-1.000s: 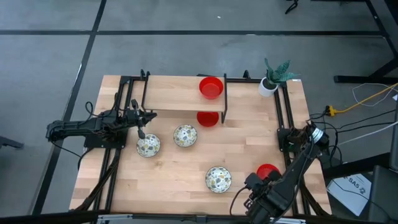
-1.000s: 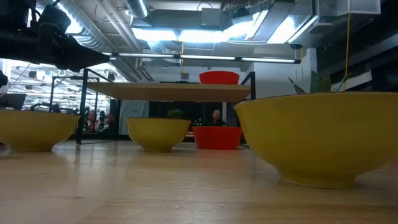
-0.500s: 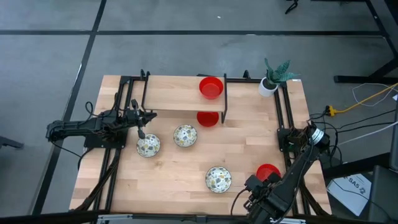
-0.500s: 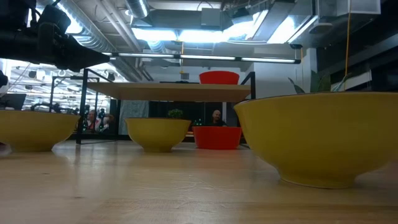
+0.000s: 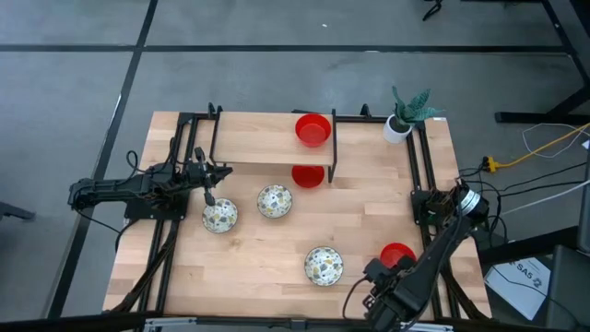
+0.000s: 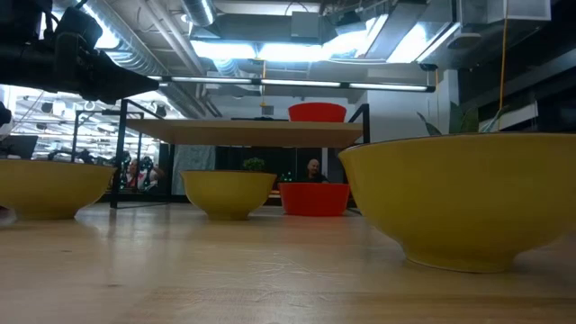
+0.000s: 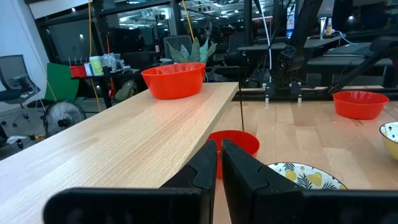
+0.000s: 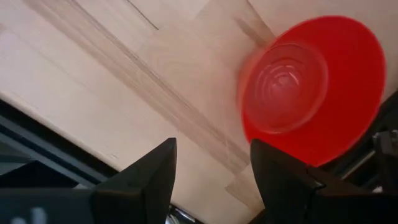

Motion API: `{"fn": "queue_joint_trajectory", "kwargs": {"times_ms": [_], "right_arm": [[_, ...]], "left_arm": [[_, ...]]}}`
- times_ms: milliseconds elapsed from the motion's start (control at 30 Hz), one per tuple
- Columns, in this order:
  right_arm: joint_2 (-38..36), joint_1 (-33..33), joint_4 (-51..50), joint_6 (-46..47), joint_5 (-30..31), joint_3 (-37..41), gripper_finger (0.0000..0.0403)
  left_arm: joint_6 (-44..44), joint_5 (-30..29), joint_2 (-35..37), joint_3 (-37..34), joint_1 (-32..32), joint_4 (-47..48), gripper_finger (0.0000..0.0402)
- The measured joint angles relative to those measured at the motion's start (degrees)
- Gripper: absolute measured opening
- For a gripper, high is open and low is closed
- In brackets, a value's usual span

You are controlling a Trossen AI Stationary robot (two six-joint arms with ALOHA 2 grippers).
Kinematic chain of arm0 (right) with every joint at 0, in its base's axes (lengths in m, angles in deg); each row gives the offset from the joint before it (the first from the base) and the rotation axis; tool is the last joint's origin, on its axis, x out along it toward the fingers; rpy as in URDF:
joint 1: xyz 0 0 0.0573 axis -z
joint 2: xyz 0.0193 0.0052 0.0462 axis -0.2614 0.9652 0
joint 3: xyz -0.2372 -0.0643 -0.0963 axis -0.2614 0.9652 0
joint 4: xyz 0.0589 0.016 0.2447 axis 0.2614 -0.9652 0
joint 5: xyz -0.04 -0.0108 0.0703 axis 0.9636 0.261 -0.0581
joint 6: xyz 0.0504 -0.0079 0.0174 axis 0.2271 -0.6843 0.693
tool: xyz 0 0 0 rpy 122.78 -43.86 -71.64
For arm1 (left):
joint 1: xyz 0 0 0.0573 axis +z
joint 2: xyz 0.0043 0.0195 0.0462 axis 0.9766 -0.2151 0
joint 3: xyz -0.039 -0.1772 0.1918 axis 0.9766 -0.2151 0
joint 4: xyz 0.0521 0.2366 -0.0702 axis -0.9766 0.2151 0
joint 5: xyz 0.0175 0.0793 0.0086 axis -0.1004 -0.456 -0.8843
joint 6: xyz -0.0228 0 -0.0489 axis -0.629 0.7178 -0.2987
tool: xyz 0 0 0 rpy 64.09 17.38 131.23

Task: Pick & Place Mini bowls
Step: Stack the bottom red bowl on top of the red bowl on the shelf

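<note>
Wooden worktop (image 5: 267, 258), pale planks, black rail frames down both short sides. Landmark: the raised wooden shelf (image 5: 258, 148) on black posts along the far edge.

Left arm reaches in from the worktop's left side; left gripper (image 5: 208, 195) hangs just in front of the shelf's left end, jaws pinched together with nothing between them, tips by the shelf's near left corner. In its wrist view the two fingers (image 7: 205, 165) stand almost touching.

Right arm comes in at the near right corner, far from the shelf; right gripper (image 8: 211, 168) is above the worktop, jaws half open, holding nothing. Red bowl (image 8: 311, 87) sits just ahead of it, not between the jaws.

Bowls:
- red bowl on the shelf (image 5: 312, 129), at its right end.
- red bowl under the shelf (image 5: 308, 175), directly below that one, on the worktop.
- red bowl by the right arm (image 5: 396, 254), well in front of the shelf, to the right.
- patterned bowl (image 5: 219, 216) in front of the shelf's left part, near the left gripper.
- second patterned bowl (image 5: 275, 200) just right of it, near the shelf's front edge.
- third patterned bowl (image 5: 324, 266), well in front of the shelf, alone.

Small potted plant (image 5: 402, 118) right of the shelf, at the far right corner.
</note>
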Motion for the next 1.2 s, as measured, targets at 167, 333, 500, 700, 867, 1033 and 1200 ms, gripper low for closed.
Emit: {"fn": "queue_joint_trajectory", "kwargs": {"times_ms": [167, 333, 500, 700, 867, 1033, 1200], "right_arm": [[0.0, 0.0, 4.3, 0.0, -0.1, 3.7, 0.0204], [0.0, 0.1, 6.7, 0.0, -0.2, 6.8, 0.0204], [0.0, 0.4, 6.5, -0.5, -3.2, 8.7, 0.0204], [0.0, 0.9, 7.3, -2.5, -3.2, 9.2, 0.0204], [0.0, 1.0, 7.4, -3.0, -3.0, 9.2, 0.0196], [0.0, 1.0, 7.4, -3.0, -3.0, 9.2, 0.0157], [0.0, 1.2, 7.3, -3.1, -3.0, 9.2, 0.0119]], "left_arm": [[0.0, 0.0, 0.0, 0.0, 0.0, 0.0, 0.0020], [0.0, 0.0, 0.0, 0.0, 0.0, 0.0, 0.0016], [0.0, 0.0, 0.0, 0.0, 0.0, 0.0, 0.0018], [0.0, 0.0, 0.0, 0.0, 0.0, 0.0, 0.0018], [0.0, 0.0, 0.0, 0.0, 0.0, 0.0, 0.0016], [0.0, 0.0, 0.0, 0.0, 0.0, 0.0, 0.0017], [0.0, 0.0, 0.0, 0.0, 0.0, 0.0, 0.0015]]}}
